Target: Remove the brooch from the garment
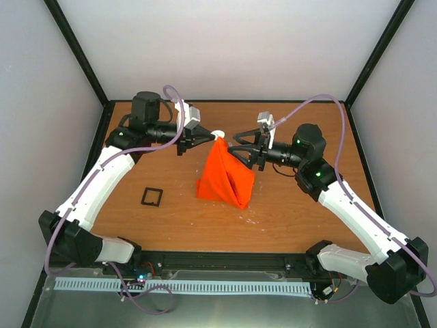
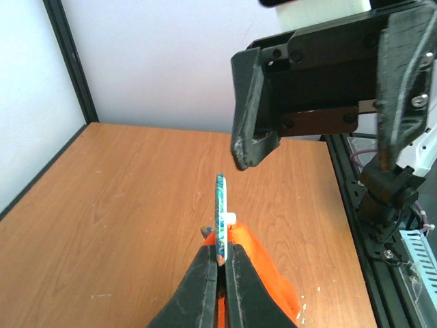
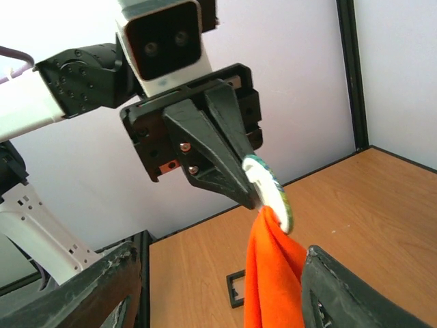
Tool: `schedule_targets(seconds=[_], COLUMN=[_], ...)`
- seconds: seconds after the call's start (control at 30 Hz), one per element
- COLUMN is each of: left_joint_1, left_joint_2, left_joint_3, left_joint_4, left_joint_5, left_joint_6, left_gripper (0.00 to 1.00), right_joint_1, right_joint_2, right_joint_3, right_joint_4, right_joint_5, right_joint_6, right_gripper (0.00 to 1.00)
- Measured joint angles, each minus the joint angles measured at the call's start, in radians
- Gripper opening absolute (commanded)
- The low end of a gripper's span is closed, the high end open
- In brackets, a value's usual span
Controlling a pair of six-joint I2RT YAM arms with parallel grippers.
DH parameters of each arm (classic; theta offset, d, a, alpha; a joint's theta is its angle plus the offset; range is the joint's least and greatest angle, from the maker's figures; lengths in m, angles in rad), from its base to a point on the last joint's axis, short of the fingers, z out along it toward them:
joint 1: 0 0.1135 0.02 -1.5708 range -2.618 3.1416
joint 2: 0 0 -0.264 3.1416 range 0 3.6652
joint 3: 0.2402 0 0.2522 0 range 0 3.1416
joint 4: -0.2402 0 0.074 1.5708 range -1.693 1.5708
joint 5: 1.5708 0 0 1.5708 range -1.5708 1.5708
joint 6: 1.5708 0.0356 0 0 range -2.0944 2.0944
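The orange garment (image 1: 225,175) hangs in a peak above the table, held up by its brooch (image 1: 218,134), a thin round disc with a white back and a blue-green patterned face. My left gripper (image 1: 203,136) is shut on the brooch's edge; in the left wrist view the brooch (image 2: 220,205) stands edge-on between the fingers, with orange cloth (image 2: 266,280) below. My right gripper (image 1: 240,152) is open, its fingertips still short of the hanging garment (image 3: 273,273) and the brooch (image 3: 273,195).
A small black square frame (image 1: 151,197) lies on the wooden table (image 1: 307,205) left of the garment; it also shows in the right wrist view (image 3: 235,287). Black frame posts and grey walls surround the table.
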Motion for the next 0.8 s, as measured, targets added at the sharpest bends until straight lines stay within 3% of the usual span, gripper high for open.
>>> schedule_targets(seconds=[0.2, 0.37, 0.63, 0.8], left_joint_1=[0.000, 0.000, 0.000, 0.000], left_joint_2=[-0.031, -0.035, -0.035, -0.036], left_joint_3=[0.000, 0.000, -0.002, -0.003], left_joint_4=[0.015, 0.027, 0.093, 0.117], left_joint_5=[0.007, 0.036, 0.080, 0.092], left_joint_6=[0.010, -0.084, -0.285, -0.328], left_gripper=[0.01, 0.01, 0.01, 0.01], right_joint_1=[0.003, 0.022, 0.073, 0.087], right_joint_2=[0.001, 0.037, 0.128, 0.145], right_joint_3=[-0.047, -0.063, -0.063, -0.071], right_joint_4=[0.098, 0.223, 0.383, 0.475], right_joint_5=[0.039, 0.071, 0.097, 0.117], right_joint_6=[0.053, 0.111, 0.200, 0.259], right_gripper=[0.57, 0.51, 0.34, 0.24])
